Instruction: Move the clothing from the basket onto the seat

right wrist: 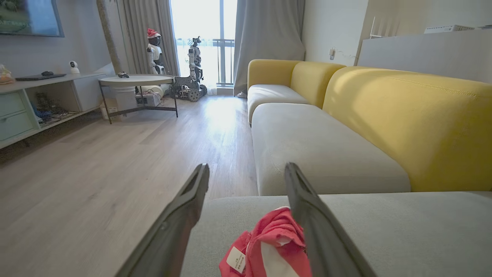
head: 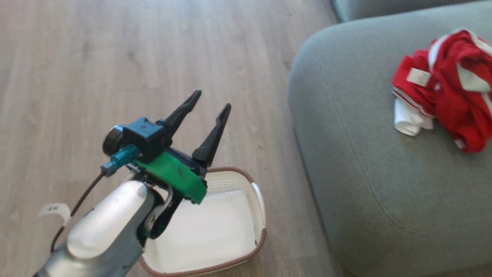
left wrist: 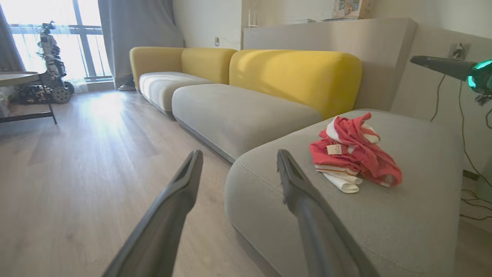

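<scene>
Left hand (head: 213,98), fingers spread, hovers above basket (head: 258,204); clothing (head: 457,96) lies on seat (head: 365,173).

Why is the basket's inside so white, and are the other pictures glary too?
Head view: glare washes out the basket inside. Left wrist view: the window is blown out white, with sheen on the floor. Right wrist view: window glare again.

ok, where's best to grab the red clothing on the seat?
Probably the raised bunch at the top of the clothing, coming straight down from above. It lies crumpled on the flat seat, so the upstanding folds give something to close around. The white trim at its near edge lies flat against the cushion and looks harder to pinch.
</scene>
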Controlling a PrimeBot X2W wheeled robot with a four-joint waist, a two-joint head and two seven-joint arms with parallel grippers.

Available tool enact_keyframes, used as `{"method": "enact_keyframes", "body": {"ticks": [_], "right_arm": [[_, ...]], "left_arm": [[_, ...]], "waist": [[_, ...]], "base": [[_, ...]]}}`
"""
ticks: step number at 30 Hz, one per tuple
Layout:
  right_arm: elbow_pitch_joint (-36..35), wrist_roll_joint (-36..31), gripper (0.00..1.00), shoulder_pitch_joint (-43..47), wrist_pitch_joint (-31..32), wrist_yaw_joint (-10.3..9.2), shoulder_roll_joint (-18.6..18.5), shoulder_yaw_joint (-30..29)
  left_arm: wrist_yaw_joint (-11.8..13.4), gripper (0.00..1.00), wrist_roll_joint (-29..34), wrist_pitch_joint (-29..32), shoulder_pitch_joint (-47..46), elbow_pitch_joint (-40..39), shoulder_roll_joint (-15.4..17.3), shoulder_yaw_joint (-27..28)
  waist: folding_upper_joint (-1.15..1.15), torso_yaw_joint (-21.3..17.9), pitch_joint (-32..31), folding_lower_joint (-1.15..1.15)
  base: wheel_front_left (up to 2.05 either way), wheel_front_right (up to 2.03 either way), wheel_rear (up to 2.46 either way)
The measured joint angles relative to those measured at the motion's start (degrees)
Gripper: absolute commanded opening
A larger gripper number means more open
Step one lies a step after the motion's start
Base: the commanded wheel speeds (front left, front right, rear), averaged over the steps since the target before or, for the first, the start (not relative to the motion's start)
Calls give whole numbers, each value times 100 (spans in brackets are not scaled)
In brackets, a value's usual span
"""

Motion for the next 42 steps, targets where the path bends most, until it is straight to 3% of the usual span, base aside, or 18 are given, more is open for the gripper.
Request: {"method": "enact_keyframes", "body": {"ticks": [5, 10, 18, 24, 29, 42], "right_arm": [[-307, -290, 100, 872, -356, 0, 218, -788], [-955, -917, 100, 1979, -523, 0, 959, -1733], [-1872, -1494, 100, 3273, -545, 0, 2070, -2384], [-2318, -1790, 100, 3767, -550, 0, 2736, -2487], [-2462, -1998, 100, 4259, -694, 0, 3069, -2337], [-2439, -2394, 100, 4470, -949, 0, 3475, -2149]], "left_arm": [[159, 100, -107, -85, 197, -16, 138, 146], [434, 100, -203, -185, 675, -22, 315, 402], [767, 100, -211, -291, 1211, -96, 491, 681], [1021, 100, -199, -341, 1761, -175, 460, 1105], [1077, 100, 171, -342, 2191, -270, 267, 1600], [721, 100, 1147, -342, 3131, -361, -264, 2538]], "waist": [[0, 326, -121, 0], [0, 641, -292, 0], [0, 947, -444, 0], [0, 1042, -476, 0], [0, 1045, -514, 0], [0, 860, -453, 0]], "base": [[0, 0, 0], [0, 0, 0], [0, 0, 0], [0, 0, 0], [0, 0, 0], [0, 0, 0]]}}
